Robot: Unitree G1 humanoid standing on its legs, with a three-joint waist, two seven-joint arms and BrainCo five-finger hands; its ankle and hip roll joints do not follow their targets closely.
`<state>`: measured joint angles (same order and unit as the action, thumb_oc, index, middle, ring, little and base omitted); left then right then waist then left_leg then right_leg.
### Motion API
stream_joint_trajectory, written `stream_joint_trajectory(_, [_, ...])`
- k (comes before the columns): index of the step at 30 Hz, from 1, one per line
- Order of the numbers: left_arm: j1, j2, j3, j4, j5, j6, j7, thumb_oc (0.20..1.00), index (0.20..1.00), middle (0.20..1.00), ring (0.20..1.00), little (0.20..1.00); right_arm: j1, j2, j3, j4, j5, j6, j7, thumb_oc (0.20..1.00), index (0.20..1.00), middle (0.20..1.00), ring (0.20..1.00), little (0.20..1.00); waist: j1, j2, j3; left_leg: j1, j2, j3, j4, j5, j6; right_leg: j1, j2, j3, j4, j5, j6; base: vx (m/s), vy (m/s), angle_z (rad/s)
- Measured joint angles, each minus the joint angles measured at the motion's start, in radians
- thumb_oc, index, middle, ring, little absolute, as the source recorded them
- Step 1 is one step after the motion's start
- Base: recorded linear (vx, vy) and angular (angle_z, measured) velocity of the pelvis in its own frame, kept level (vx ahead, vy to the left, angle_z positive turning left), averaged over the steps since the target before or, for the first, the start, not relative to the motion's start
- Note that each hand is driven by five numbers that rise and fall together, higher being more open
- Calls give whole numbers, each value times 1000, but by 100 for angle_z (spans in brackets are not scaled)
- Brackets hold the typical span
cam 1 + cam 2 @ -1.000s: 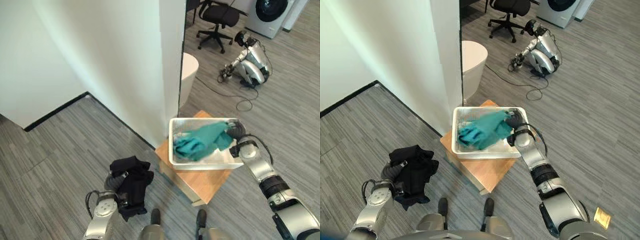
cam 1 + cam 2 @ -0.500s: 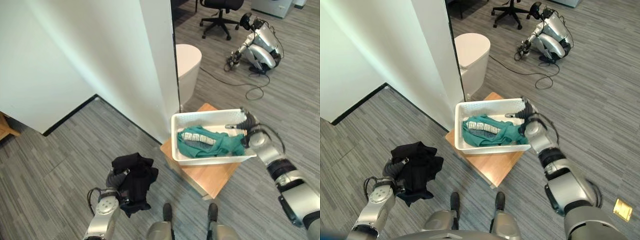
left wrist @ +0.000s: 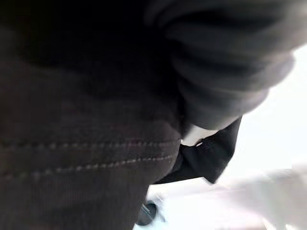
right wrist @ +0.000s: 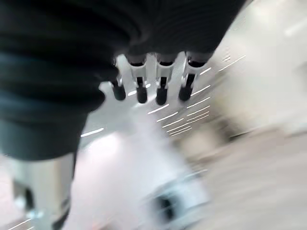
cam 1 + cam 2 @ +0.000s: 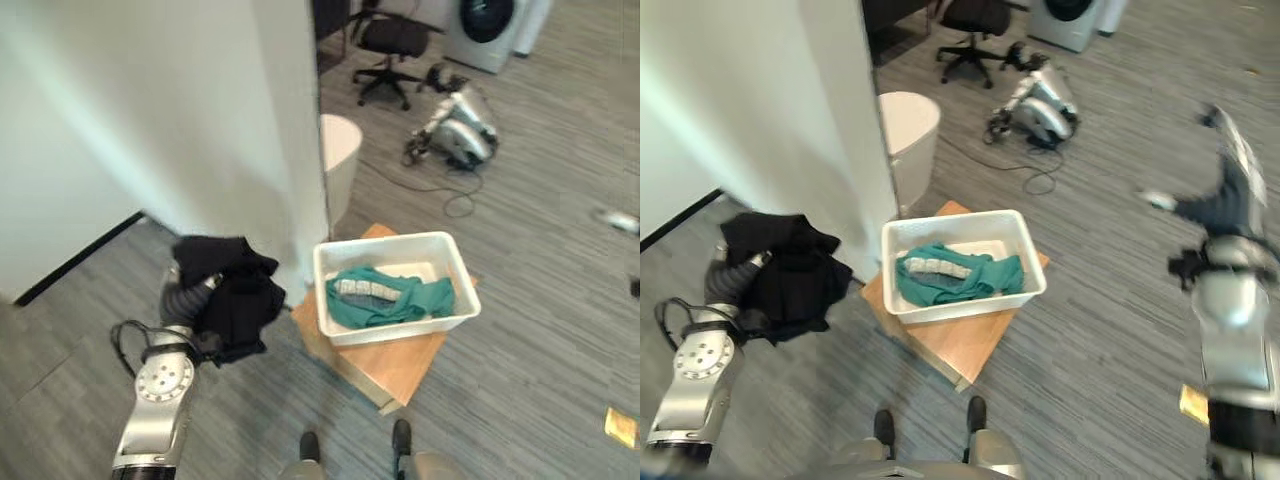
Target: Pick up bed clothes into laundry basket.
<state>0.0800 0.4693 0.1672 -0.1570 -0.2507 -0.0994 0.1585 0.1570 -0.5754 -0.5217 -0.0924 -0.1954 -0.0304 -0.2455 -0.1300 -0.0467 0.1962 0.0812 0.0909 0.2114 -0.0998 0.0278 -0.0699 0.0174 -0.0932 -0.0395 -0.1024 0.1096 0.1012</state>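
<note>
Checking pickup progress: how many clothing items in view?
2. A teal garment lies in the white basket; a black garment is bunched at the left hand. More could be buried underneath.

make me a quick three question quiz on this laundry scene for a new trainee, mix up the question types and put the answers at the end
1. True or false: the teal cloth garment lies inside the white plastic laundry basket.
2. What does the left hand hold? A) a white towel B) a bundle of black clothing C) nothing
3. Fill in: the basket stands on a low ______ stool.

Key:
1. True.
2. B. The black clothing is held up beside the white wall, left of the basket.
3. Wooden.

The right hand is raised off to the right of the basket, fingers straight and holding nothing.
</note>
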Motion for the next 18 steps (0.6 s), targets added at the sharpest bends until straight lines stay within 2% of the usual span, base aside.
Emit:
stream_joint_trajectory(1, [-2,-7,-3,-27,0,-7,-13,200,200,200,200,200,73,17,-5,59,0,12,-16,1000,1000,1000,1000,1000,-44,14,-9,7,-1,21,0,-7,0,-4,0,18,1,0,2,-20,49,-39])
stream_joint_trajectory(2, [-3,-9,-10,-45,-1,-7,-16,200,200,200,200,200,115,20,-8,101,-4,6,-31,1000,1000,1000,1000,1000,-68,16,-13,12,-2,38,0,-8,0,-10,0,31,1,1,3,-24,50,-62])
stream_joint_trajectory(3, [-4,-14,-24,-85,-1,-22,-25,200,200,200,200,200,158,25,-14,175,-6,32,-51,1000,1000,1000,1000,1000,-77,35,-20,14,2,59,0,-14,1,-15,6,53,1,6,5,0,19,-49])
stream_joint_trajectory(5, [-41,-31,-51,-108,-1,-26,-42,200,200,200,200,200,215,24,-7,315,-20,40,-74,1000,1000,1000,1000,1000,-123,52,-34,16,5,67,0,-17,-2,-19,10,59,1,7,8,-3,17,-29])
stream_joint_trajectory(6, [-73,-31,-61,-111,-2,-31,-46,200,200,200,200,200,221,16,31,453,-25,55,-72,1000,1000,1000,1000,1000,-133,53,-38,28,10,85,0,-17,-2,-15,16,75,2,8,8,-8,8,-28])
stream_joint_trajectory(7, [-89,-31,-65,-111,-2,-35,-46,200,200,200,200,200,224,17,50,508,-26,76,-71,1000,1000,1000,1000,1000,-145,57,-41,33,13,92,0,-22,-7,-14,20,82,2,8,7,-16,0,-35])
stream_joint_trajectory(8, [-139,-31,-94,-97,4,-35,-37,200,200,200,200,200,232,14,109,620,-37,73,-69,1000,1000,1000,1000,1000,-168,58,-44,42,15,104,0,-21,-5,-15,22,91,-2,6,2,-19,-6,-20])
stream_joint_trajectory(9, [-208,-27,-136,-59,39,-40,-19,200,200,200,200,200,210,9,175,749,-41,76,-59,1000,1000,1000,1000,1000,-164,55,-46,43,15,107,0,-21,-6,-14,23,95,-2,6,1,-27,7,-17])
stream_joint_trajectory(11, [-259,-22,-164,-26,83,-44,-4,200,200,200,200,200,202,27,230,811,-41,88,-26,1000,1000,1000,1000,1000,-179,62,-49,43,14,118,0,-25,-10,-19,24,105,-3,10,0,-16,16,-19])
stream_joint_trajectory(14, [-384,11,-275,179,216,-43,38,200,200,200,200,200,146,50,366,1016,-37,67,-3,1000,1000,1000,1000,1000,-204,69,-61,43,13,138,0,-26,-11,-29,22,114,-3,14,2,10,3,-20])
stream_joint_trajectory(16, [-393,11,-297,254,268,-20,50,200,200,200,200,200,127,72,385,1062,-19,69,16,1000,1000,1000,1000,1000,-226,79,-64,45,12,145,0,-27,-11,-33,22,119,-3,16,3,14,-14,-13])
stream_joint_trajectory(18, [-396,6,-330,323,313,-6,73,200,200,200,200,200,123,94,391,1118,12,60,24,1000,1000,1000,1000,1000,-228,86,-61,45,14,159,0,-27,-12,-38,24,128,-4,18,2,-37,-6,-16])
